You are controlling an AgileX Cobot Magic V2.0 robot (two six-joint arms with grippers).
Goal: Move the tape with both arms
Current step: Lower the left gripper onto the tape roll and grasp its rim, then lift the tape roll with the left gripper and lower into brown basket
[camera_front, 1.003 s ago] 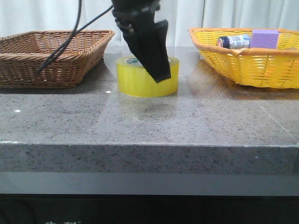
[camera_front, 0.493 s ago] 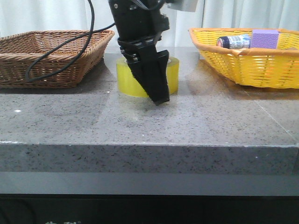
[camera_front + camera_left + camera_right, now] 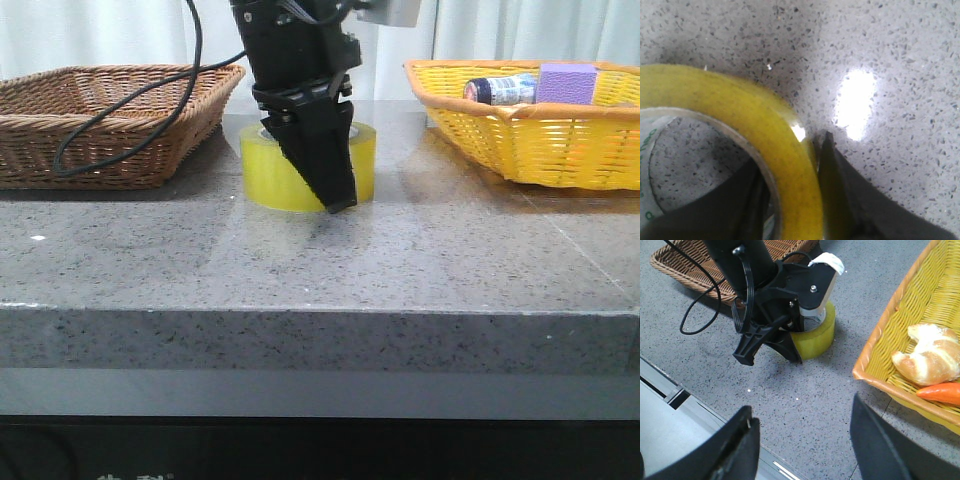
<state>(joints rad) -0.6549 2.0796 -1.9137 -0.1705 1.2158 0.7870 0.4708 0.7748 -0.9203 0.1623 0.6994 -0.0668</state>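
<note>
The yellow tape [image 3: 285, 172] stands flat on the grey stone table, between two baskets. My left gripper [image 3: 325, 190] reaches down onto it from above. In the left wrist view one black finger is inside the white core and the other [image 3: 837, 185] presses the outside, so the jaws are shut on the roll's wall [image 3: 765, 120]. The right wrist view shows the tape [image 3: 817, 337] under the left arm. My right gripper [image 3: 802, 407] is open and empty, above the table's near edge, well short of the tape.
A brown wicker basket [image 3: 110, 120] stands at the left. A yellow basket [image 3: 520, 140] at the right holds a small bottle [image 3: 500, 88], a purple block [image 3: 567, 82], a bread piece [image 3: 930, 360] and an orange carrot [image 3: 940, 392]. A black cable [image 3: 130, 105] hangs over the brown basket.
My left gripper came down over the tape's wall and closed on it. The roll has shifted slightly to the left.
</note>
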